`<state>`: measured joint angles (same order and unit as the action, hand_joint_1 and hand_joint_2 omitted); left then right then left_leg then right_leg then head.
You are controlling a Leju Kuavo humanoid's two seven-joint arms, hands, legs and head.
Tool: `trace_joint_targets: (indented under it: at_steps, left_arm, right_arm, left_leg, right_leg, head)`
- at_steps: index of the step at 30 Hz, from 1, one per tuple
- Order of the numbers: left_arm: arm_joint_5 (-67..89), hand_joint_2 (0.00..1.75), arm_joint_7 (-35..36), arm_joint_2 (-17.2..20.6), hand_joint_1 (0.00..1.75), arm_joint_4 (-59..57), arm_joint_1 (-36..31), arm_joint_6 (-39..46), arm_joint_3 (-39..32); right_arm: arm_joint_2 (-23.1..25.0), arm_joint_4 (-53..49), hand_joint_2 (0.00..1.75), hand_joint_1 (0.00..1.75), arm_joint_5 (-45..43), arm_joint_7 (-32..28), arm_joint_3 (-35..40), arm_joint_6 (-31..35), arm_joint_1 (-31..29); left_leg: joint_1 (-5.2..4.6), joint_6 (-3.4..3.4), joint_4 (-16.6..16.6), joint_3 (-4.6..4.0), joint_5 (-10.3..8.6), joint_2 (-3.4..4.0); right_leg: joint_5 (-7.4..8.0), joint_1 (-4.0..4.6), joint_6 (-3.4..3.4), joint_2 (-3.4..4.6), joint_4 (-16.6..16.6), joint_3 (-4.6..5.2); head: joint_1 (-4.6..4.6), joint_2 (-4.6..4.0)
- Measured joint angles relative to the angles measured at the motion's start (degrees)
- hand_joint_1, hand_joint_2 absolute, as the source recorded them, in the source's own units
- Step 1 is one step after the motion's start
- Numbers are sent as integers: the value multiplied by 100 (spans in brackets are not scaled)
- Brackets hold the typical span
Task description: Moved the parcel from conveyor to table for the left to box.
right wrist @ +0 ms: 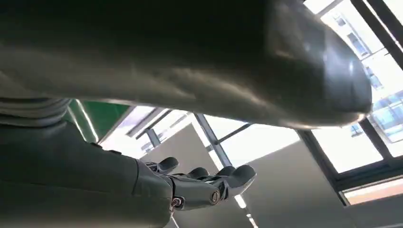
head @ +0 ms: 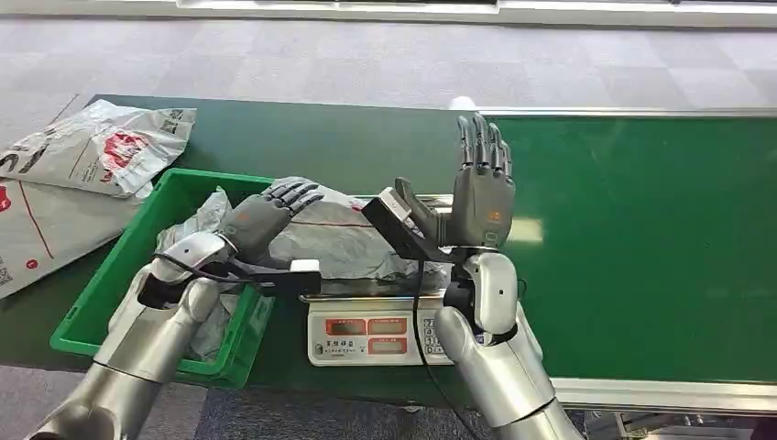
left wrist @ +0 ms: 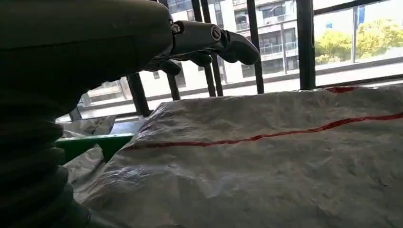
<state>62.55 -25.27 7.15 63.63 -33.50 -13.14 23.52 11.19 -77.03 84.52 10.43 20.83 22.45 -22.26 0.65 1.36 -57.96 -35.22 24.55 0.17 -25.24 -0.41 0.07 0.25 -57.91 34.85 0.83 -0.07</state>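
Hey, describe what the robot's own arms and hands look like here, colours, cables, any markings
Both arms have smooth, rounded silver shells. The left hand and right hand are dark grey with jointed fingers; the right one carries a small orange marking. Black wrist-mounted bars hold small white modules, and black cables run along each forearm.

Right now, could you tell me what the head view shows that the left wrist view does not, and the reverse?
Of the two, only the head view shows the scale, the green belt, the right hand raised with fingers apart, and the spare parcels on the table. Of the two, only the left wrist view shows the windows and buildings outside. Both show the left hand over the grey parcel with a red line, and the green bin.
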Motion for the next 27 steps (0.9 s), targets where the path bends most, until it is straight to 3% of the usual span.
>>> trace_joint_targets:
  at_steps: [8, 9, 10, 27]
  left_arm:
    - [-264, 175, -50, 161, 0, -256, -107, -323, 205]
    - [-336, 175, -72, 194, 52, -291, -108, -389, 255]
    - [-385, 175, -79, 225, 175, -328, -107, -411, 295]
    - [-730, 175, -9, 544, 175, -558, -59, -313, 734]
  right_arm:
    - [0, 68, 0, 0, -11, 30, 0, -6, -37]
    - [0, 79, 0, 0, -13, 33, 0, -9, -50]
    - [0, 85, 0, 0, -15, 35, 0, -15, -57]
    - [0, 99, 0, 0, -35, 96, 0, -37, -63]
  left_leg:
    - [0, 0, 0, -3, 0, -1]
    - [0, 0, 0, -3, 0, -1]
    - [0, 0, 0, -3, 0, -1]
    - [1, 0, 1, -1, 0, 2]
  right_leg:
    - [0, -1, 0, -1, 0, 0]
    - [0, 0, 0, -1, 0, 0]
    - [0, 0, 0, 0, 0, 0]
    - [0, 0, -1, 0, 0, 0]
  head:
    - [-2, 0]
    - [0, 0]
    - [0, 0]
    - [0, 0]
